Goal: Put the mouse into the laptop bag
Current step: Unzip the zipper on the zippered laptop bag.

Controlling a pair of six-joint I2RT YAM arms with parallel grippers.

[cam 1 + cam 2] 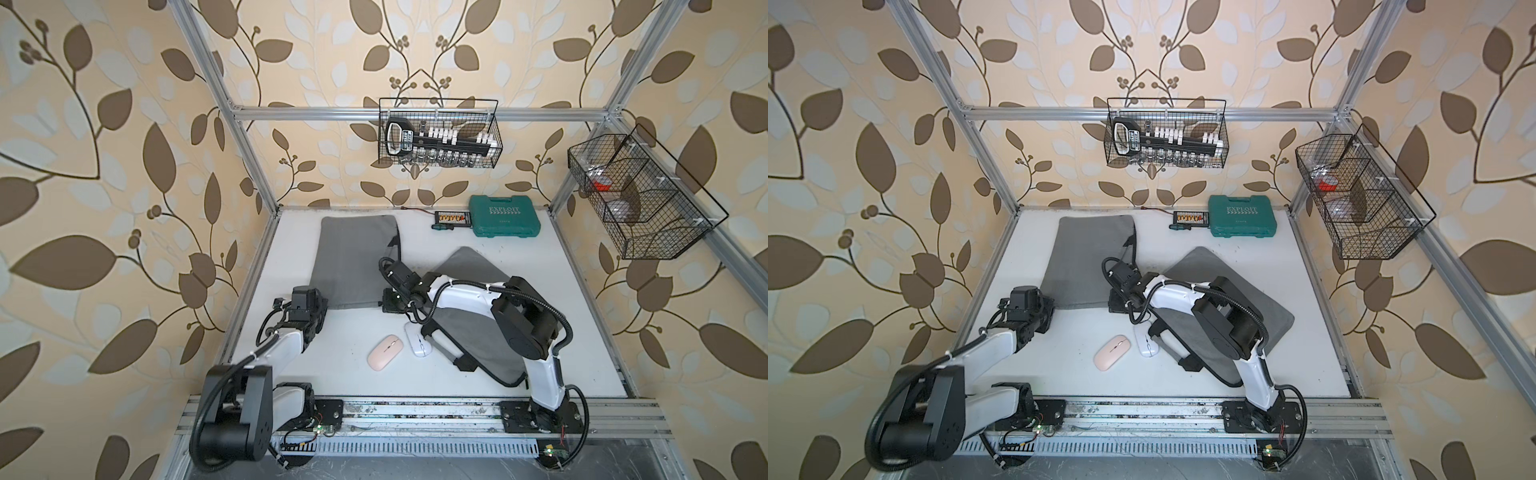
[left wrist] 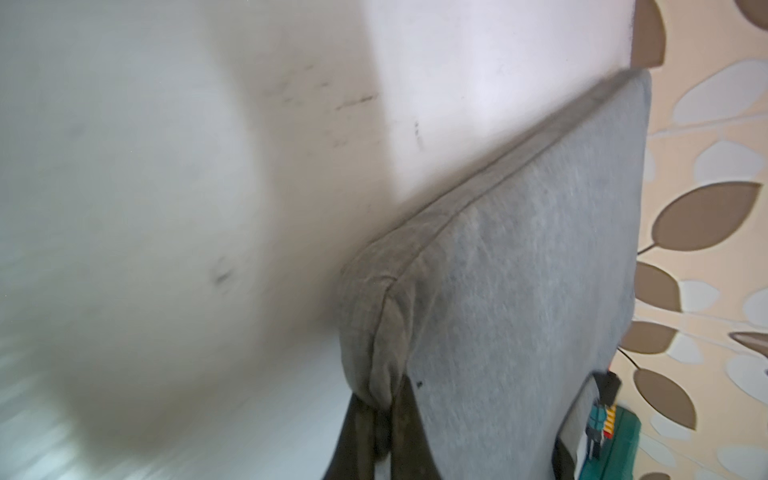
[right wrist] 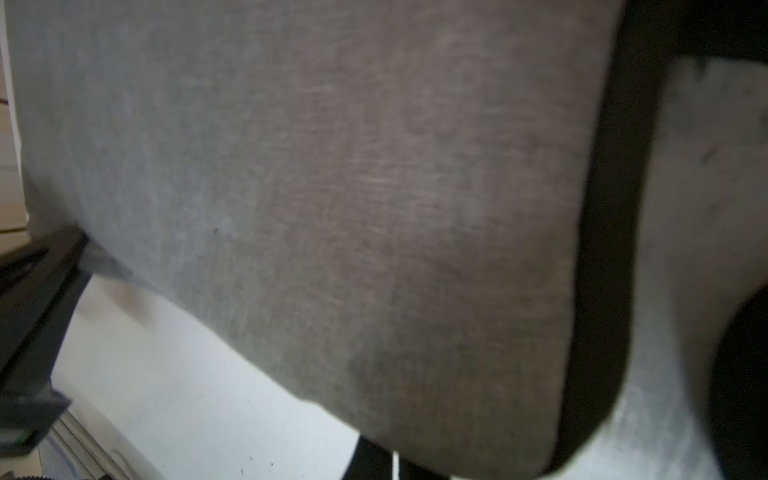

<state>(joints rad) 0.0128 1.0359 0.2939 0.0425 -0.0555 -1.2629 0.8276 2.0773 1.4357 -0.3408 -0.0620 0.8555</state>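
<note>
Left claw (image 2: 382,440): clenched on the near-left corner of the laptop bag (image 1: 353,253). Both wrist views show this, the left one with fabric bunched between the fingers (image 2: 409,428); in both top views the wrist hides the tips. Right claw (image 1: 390,303): clenched at the bag's near-right corner. The right wrist view is mostly grey fabric, so can't tell if any is pinched. Bag lies at 11 o'clock on the counter (image 1: 353,382). Pink mouse (image 1: 385,352) and white mouse (image 1: 419,340) sit side by side at 6 o'clock, outside the bag; both top views show them, neither wrist view does. Second grey bag (image 1: 473,270) at 3 o'clock, under the right arm.
</note>
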